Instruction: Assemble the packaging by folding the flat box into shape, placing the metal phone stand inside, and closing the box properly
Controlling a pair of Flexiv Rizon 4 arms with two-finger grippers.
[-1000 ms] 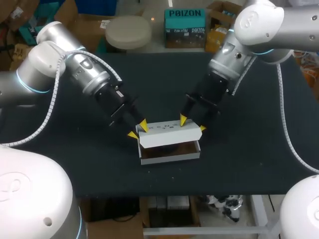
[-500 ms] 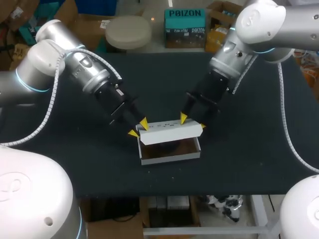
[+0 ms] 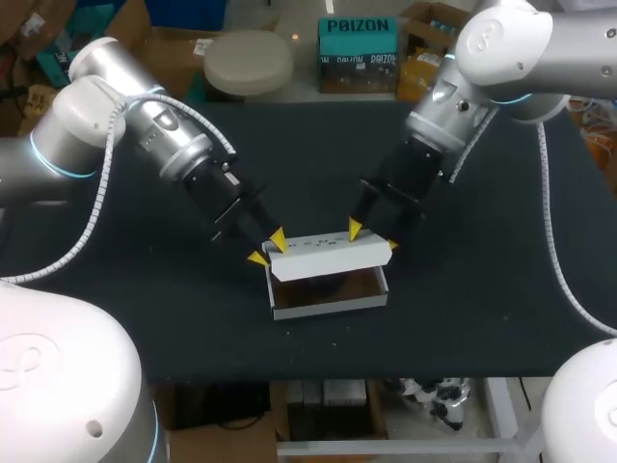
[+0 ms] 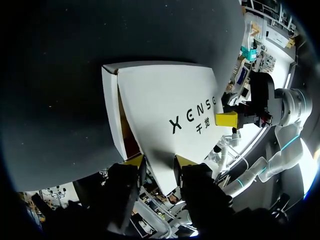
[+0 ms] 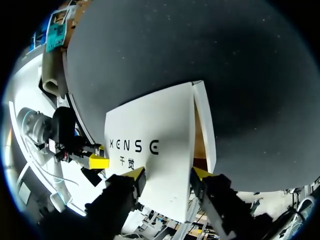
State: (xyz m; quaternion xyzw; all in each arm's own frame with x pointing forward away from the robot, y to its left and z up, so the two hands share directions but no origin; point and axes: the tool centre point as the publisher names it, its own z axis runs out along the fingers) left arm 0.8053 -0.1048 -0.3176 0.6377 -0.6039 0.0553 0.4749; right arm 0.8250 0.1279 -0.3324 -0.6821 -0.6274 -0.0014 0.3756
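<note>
A white cardboard box (image 3: 328,301) stands in the middle of the dark table, its brown inside showing. A dark shape (image 3: 323,283) lies inside; I cannot make out what it is. The printed lid (image 3: 333,252) slants up over the back wall, half raised. My left gripper (image 3: 268,249) holds the lid's left end, its fingertips (image 4: 135,160) pressing either edge of the lid (image 4: 165,110). My right gripper (image 3: 373,238) holds the right end the same way, with the lid (image 5: 155,145) between its fingertips (image 5: 200,173). Each wrist view shows the other arm's yellow tip beyond the lid.
The box is the only object on the black table top (image 3: 482,318). Bare cloth runs around it on all sides, to the front edge (image 3: 328,378). Both arms slant in from the back corners toward the middle.
The lid has risen a little, so more of the brown inside shows. Both grippers have kept almost still.
</note>
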